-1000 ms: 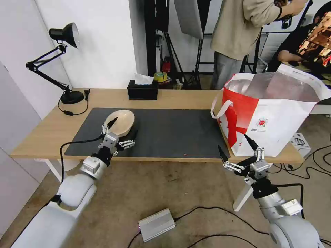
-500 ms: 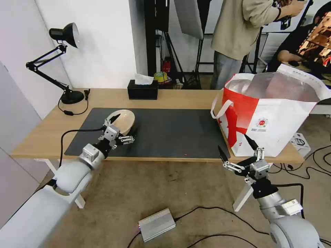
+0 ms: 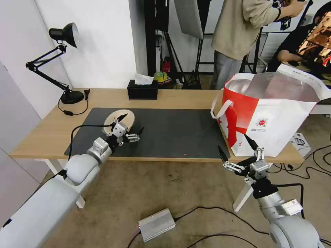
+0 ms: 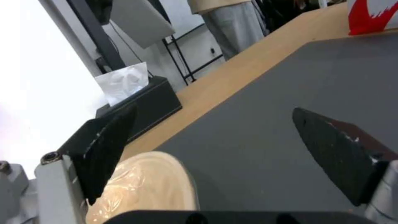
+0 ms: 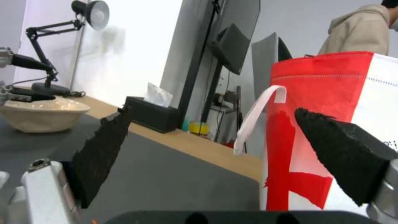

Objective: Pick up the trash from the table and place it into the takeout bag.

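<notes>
A beige paper-pulp bowl (image 3: 117,119) sits on the left part of the dark mat (image 3: 172,132) on the table (image 3: 179,95). My left gripper (image 3: 132,124) is open at the bowl's right rim. In the left wrist view one finger (image 4: 105,146) hangs over the bowl (image 4: 145,183) and the other finger (image 4: 335,146) stands over bare mat. The white and red takeout bag (image 3: 276,120) stands open at the table's right end. My right gripper (image 3: 233,143) is open above table height just in front of the table's front edge, before the bag's left part, holding nothing.
A black tissue box (image 3: 142,90) and a black desk lamp (image 3: 63,65) stand along the table's back. On the floor lie a silver box (image 3: 157,224) and cables. People stand behind the table's right end.
My left arm has reached farther forward and to the right, so the open gripper now sits at the bowl's right side instead of its near side. The right arm has not moved.
</notes>
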Motion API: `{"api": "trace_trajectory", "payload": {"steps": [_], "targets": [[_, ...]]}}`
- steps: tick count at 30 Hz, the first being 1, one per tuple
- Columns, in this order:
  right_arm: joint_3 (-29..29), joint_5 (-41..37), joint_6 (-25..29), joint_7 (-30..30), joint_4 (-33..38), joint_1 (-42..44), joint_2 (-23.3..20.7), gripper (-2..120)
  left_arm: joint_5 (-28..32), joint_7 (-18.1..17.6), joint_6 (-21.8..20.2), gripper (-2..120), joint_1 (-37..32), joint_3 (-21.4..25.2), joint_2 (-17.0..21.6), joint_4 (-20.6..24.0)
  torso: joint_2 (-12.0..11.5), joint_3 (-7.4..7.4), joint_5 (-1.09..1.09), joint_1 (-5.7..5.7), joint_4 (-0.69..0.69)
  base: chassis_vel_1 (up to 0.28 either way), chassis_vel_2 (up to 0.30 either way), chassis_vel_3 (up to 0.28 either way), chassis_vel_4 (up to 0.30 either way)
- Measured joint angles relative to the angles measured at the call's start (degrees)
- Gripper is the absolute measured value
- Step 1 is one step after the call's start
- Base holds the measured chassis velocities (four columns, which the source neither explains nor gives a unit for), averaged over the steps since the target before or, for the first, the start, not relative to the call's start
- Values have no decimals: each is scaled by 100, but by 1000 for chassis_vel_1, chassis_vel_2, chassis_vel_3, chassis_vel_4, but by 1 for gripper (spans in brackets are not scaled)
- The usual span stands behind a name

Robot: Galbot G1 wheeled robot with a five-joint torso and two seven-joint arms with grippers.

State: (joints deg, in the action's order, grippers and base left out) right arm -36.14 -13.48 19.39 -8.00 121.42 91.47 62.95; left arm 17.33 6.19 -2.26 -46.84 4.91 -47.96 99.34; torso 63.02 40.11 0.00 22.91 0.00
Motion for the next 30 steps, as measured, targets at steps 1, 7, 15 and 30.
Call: {"api": "trace_trajectory", "payload": {"steps": [1,7,15,30], "targets": [[0,0,0,0,0,0,0,99,0,2,-9,100,29,-30,0,-21,0,0,0,0,0,0,0,0,0],[0,0,0,0,0,0,0,99,-47,14,-67,100,101,-108,8,-131,0,0,-1,0,1,0,0,0,0],[0,0,0,0,0,0,0,99,-113,100,-235,100,147,-99,122,-113,0,0,0,0,0,0,0,0,0],[0,0,0,0,0,0,0,99,-328,252,-423,100,23,74,302,-161,0,0,0,0,0,0,0,0,0]]}}
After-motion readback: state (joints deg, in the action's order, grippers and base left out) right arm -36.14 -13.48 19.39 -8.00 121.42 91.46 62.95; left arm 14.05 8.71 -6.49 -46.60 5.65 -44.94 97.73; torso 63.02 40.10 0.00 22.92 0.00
